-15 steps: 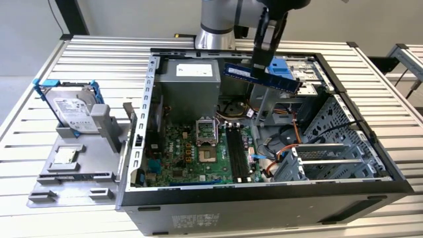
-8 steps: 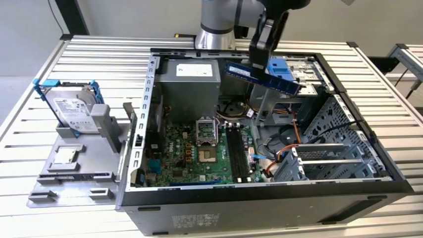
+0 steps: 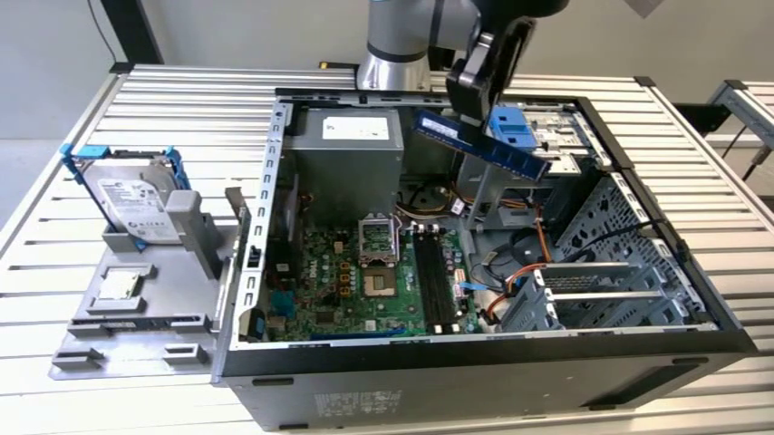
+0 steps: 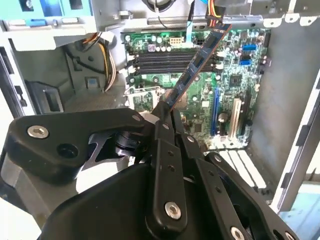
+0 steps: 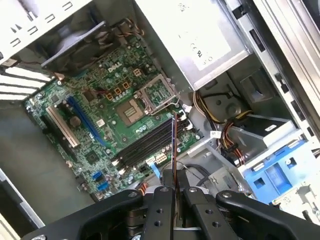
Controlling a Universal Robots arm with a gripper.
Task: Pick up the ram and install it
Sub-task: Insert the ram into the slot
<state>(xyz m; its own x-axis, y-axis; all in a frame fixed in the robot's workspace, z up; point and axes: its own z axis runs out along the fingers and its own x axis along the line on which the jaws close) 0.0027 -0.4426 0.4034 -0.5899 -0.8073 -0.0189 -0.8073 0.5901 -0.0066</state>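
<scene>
We see one hand [image 4: 167,113] clenched near the middle of one ram stick [image 4: 193,67], holding it tilted in the air above one open computer case [image 3: 484,358] with four black slots [image 3: 436,281].

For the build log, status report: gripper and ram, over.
Gripper shut on the ram. Ram tilted above the open case, not seated in the memory slots. No obstruction seen between.

You see the ram [image 3: 441,130] above the open case [image 3: 484,385] on the worktop [image 3: 181,91]; the hard drive [image 3: 127,195] stands at the exterior view's left.
</scene>
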